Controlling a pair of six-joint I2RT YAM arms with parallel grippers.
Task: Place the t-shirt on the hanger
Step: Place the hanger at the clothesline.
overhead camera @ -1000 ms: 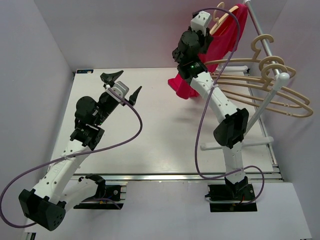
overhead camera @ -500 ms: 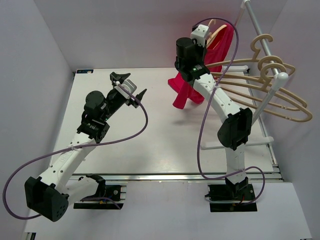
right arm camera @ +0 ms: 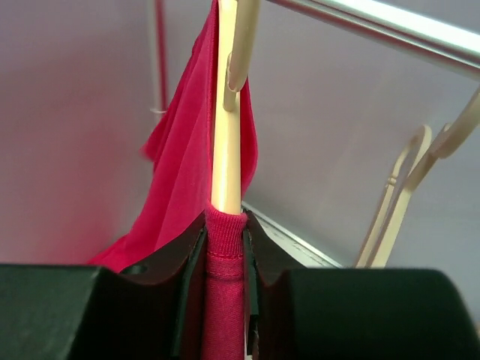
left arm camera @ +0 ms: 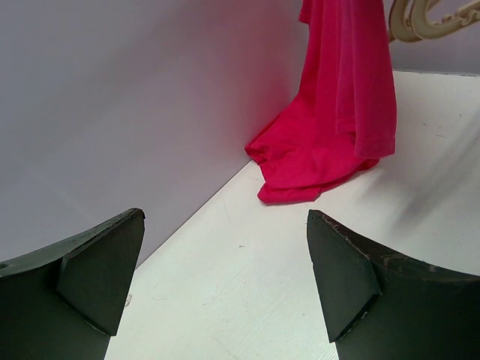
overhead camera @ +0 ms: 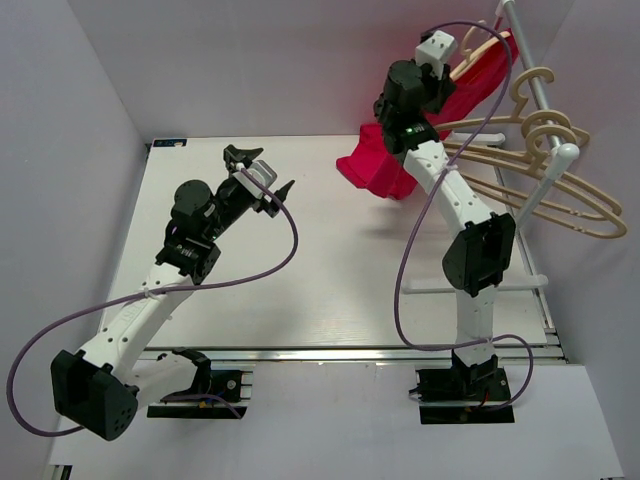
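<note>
At centre left, the left fingers (left arm camera: 97, 277) hang spread wide above the surface (overhead camera: 300, 280). At upper right, the right fingers (right arm camera: 187, 262) pinch the t-shirt (overhead camera: 375, 172) around the hanger (right arm camera: 226, 112), the shirt's lower end pooling on the surface

A robot lab cell is shown: a white table (overhead camera: 300, 285) is enclosed by plain lilac walls (overhead camera: 250, 60), two cabled arms (overhead camera: 140, 312) are bolted to a metal rail (overhead camera: 330, 353), and hangers (left arm camera: 417, 28) are hung on a rack (overhead camera: 566, 153)
</note>
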